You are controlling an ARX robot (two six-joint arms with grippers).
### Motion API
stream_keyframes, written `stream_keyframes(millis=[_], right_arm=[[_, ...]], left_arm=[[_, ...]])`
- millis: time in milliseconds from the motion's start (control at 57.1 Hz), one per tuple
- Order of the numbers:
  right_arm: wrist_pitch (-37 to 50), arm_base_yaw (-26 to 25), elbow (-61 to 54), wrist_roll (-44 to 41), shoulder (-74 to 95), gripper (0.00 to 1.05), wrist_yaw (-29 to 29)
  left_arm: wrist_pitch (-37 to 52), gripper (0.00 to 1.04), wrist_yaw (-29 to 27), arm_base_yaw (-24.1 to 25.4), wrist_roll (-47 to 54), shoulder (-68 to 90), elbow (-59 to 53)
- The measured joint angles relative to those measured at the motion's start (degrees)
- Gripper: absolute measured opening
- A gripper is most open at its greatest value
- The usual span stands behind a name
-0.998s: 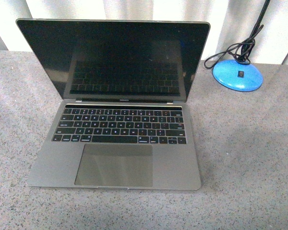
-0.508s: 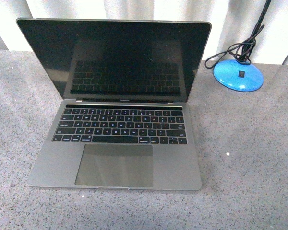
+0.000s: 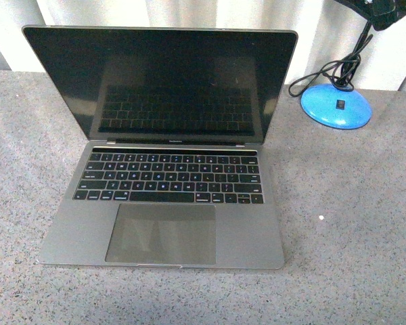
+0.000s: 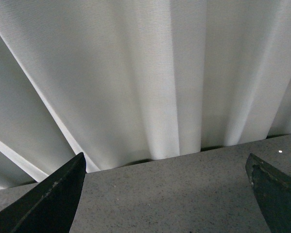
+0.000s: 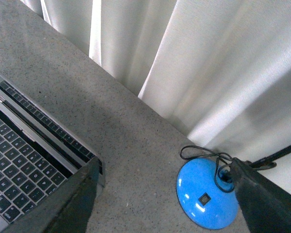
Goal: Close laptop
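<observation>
While left gripper (image 4: 165, 155) and right gripper (image 5: 165, 161) gape, open laptop (image 3: 168, 177), speckled table (image 3: 348, 230), white curtain (image 4: 136, 73)

Left gripper (image 4: 165, 158) and right gripper (image 5: 165, 162) gape wide, empty; right arm (image 3: 379, 10) hangs over the tabletop's far right.

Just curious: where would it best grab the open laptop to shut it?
Probably the top edge of the laptop lid, coming from behind and above: the screen stands tilted back, hinged behind the keyboard, so that edge gives most leverage.
</observation>
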Motion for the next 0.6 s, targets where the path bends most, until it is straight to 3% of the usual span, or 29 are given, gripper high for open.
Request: stream_keyframes(millis=[70,420,455,595], right_arm=[[-0.7,0.5,1.8,-1.3,1.2,0.65,-0.1],[-1.7,3.9,7.9,-5.0,6.3,0.05,-0.6],[-1.8,4.2,8.2,-5.0,6.8,0.0,-0.6],[-1.8,5.0,9.1,-5.2,8.5,0.01,-0.6]], left_arm=[[-1.0,0.95,0.7,0.4,2.2,1.7,2.4],[-4.0,0.36,1.8,0.7,7.3,4.2,7.1],[-4.5,0.29,2.3,0.7,7.6,4.6,7.2],[-5.9,0.04,3.7,0.8,8.3,6.0,7.2]])
